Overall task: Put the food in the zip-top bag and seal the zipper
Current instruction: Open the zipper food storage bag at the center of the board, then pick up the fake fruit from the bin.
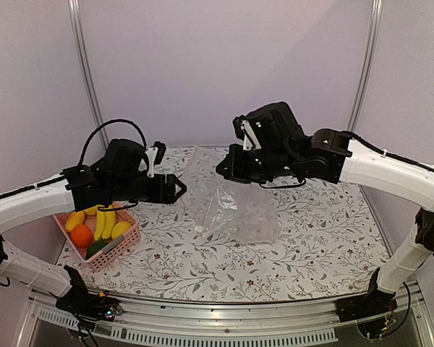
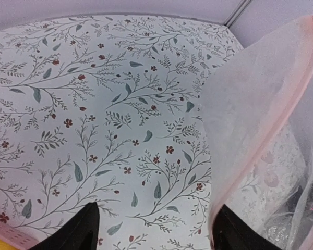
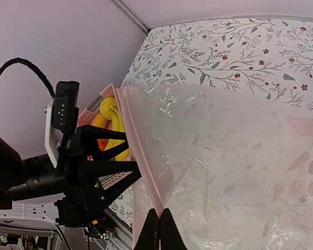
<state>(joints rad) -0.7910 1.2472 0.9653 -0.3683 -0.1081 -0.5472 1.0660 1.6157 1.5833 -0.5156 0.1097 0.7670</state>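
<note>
**One clear bag held up by its mouth, seven fruits in the basket**

The large clear crinkly zip-top bag (image 1: 235,210), mid-table, is light and limp, so I judge its firmer zipper strip (image 3: 141,156) the best hold. The right gripper (image 3: 159,216) is clamped on that edge. The left gripper (image 1: 179,188), fingers wide and empty, is just beside it. The glossy toy fruits (image 1: 101,225), probably slippery, lie in the pink slatted basket (image 1: 123,249) at near left: two bananas, three rounded yellow pieces, one orange, one green.

A worktop (image 1: 311,246) clothed in white fabric printed with grey-green sprigs and small red flowers spreads beneath the left fingers (image 2: 81,232) and right fingers (image 3: 152,234). Plain pale lilac walls (image 1: 224,65) stand beyond and beside them, slim metal posts (image 1: 87,72) marking the far corners. Light is soft and even.
</note>
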